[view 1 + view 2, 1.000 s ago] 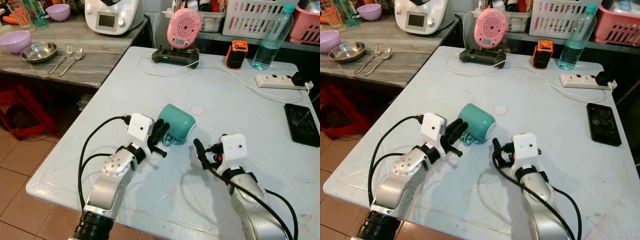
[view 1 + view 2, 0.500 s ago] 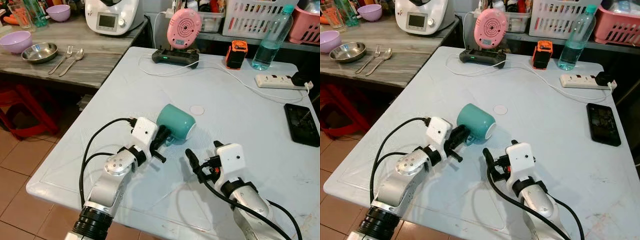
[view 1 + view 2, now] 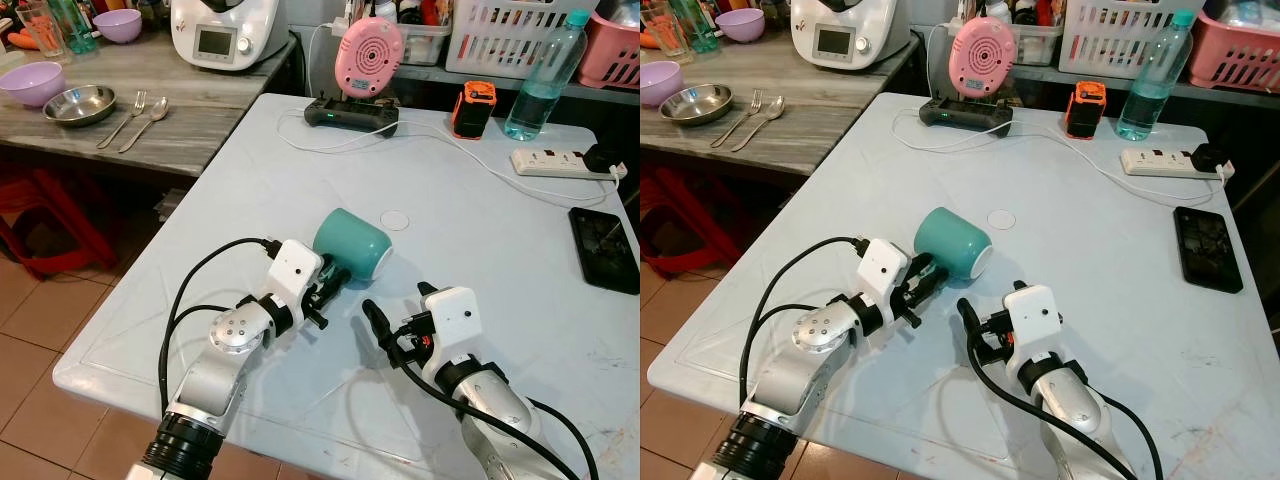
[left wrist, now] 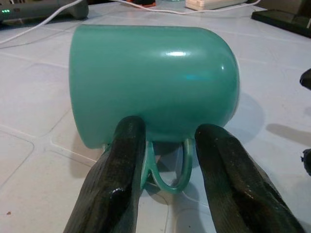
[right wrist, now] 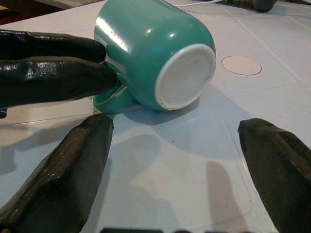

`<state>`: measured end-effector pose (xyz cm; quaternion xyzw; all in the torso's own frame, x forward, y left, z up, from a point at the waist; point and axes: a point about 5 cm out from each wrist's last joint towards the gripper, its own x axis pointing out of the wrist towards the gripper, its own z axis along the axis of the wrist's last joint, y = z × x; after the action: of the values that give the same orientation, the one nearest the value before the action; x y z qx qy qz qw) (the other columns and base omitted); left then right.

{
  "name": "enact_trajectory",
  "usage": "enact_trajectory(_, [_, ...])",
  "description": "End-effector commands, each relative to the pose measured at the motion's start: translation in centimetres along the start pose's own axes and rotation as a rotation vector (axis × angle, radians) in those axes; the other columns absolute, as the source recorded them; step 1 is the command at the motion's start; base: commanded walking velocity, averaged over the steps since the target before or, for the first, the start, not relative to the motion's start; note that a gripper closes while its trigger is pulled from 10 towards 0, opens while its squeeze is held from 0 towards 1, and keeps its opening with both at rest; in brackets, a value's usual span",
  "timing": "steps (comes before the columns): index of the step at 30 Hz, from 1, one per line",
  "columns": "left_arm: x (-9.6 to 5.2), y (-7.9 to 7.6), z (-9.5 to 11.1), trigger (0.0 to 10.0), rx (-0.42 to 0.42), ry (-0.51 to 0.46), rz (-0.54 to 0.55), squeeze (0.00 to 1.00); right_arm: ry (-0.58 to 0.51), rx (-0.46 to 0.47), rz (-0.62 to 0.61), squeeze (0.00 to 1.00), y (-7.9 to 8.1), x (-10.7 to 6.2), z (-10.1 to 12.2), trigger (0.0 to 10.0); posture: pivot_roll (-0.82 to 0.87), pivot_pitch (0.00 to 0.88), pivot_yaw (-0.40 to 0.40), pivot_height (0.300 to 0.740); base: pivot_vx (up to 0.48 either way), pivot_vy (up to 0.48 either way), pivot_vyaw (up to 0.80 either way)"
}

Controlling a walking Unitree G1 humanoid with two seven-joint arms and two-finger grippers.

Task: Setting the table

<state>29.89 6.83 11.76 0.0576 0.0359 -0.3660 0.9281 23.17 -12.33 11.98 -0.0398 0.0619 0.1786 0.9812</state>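
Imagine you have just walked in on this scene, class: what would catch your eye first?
The teal mug lying on its side near the middle of the pale table, with the left gripper straddling its handle, fingers open. Just beside it, the right gripper hovers open, facing the mug's white base. The pink speaker at the table's far edge stands out too.

You're at a pale blue table [image 3: 470, 200]. On your left, a grey wooden counter [image 3: 190, 110] over terracotta floor tiles [image 3: 25, 330]; at the back, white [image 3: 510, 35] and pink [image 3: 615, 50] baskets.
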Motion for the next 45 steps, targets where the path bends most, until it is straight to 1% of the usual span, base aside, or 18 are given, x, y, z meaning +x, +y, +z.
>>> enact_trajectory(1, [0.4,-0.3,-0.2,10.0,0.015,0.046,-0.030,0.07,-0.017,-0.007,0.012,0.00,0.3,0.0,0.6,10.0,-0.09,0.095,0.034,0.740,0.000,0.000,0.00])
enact_trajectory(2, [0.5,-0.4,-0.3,10.0,0.018,0.060,-0.035,0.00,-0.017,-0.008,0.013,0.00,0.3,0.0,0.6,10.0,-0.09,0.095,0.034,0.740,0.000,0.000,0.00])
enact_trajectory(6, [0.7,-0.4,-0.6,10.0,-0.003,0.087,-0.035,0.00,-0.017,-0.008,0.017,0.00,0.4,0.0,0.6,10.0,-0.09,0.093,0.036,0.740,0.000,0.000,0.00])
enact_trajectory(14, [1.1,-0.5,-0.8,10.0,0.007,0.150,-0.046,0.00,-0.018,-0.017,0.024,0.00,0.5,0.1,0.7,10.0,-0.09,0.094,0.038,0.740,0.000,0.000,0.00])
enact_trajectory(21, [1.6,-0.1,-0.5,10.0,-0.002,0.172,-0.011,0.00,-0.015,-0.018,0.027,0.00,0.7,0.1,0.6,10.0,-0.09,0.096,0.042,0.740,0.000,0.000,0.00])
enact_trajectory(25, [2.0,0.5,-0.1,10.0,-0.018,0.164,0.040,0.00,-0.013,-0.019,0.028,0.00,0.7,0.1,0.6,10.0,-0.09,0.096,0.042,0.740,0.000,0.000,0.00])
enact_trajectory(28, [2.0,0.7,0.0,10.0,-0.020,0.156,0.055,0.00,-0.013,-0.019,0.029,0.00,0.7,0.1,0.6,10.0,-0.09,0.096,0.042,0.740,0.000,0.000,0.00])
enact_trajectory(31, [2.1,1.4,0.6,10.0,-0.028,0.130,0.102,0.00,-0.011,-0.019,0.030,0.00,0.7,0.1,0.5,10.0,-0.09,0.096,0.042,0.740,0.000,0.000,0.00])
enact_trajectory(34, [2.0,1.9,0.8,10.0,-0.031,0.119,0.123,0.00,-0.009,-0.018,0.032,0.00,0.8,0.2,0.5,10.0,-0.09,0.094,0.043,0.740,0.000,0.000,0.00])
enact_trajectory(42, [2.1,2.1,0.9,10.0,-0.034,0.111,0.137,0.00,-0.007,-0.019,0.038,0.00,0.8,0.2,0.5,10.0,-0.09,0.094,0.043,0.740,0.000,0.000,0.00])
enact_trajectory(45, [2.3,2.1,1.0,10.0,-0.029,0.109,0.117,0.00,-0.006,-0.021,0.039,0.00,0.8,0.2,0.5,10.0,-0.09,0.094,0.043,0.740,0.000,0.000,0.00])
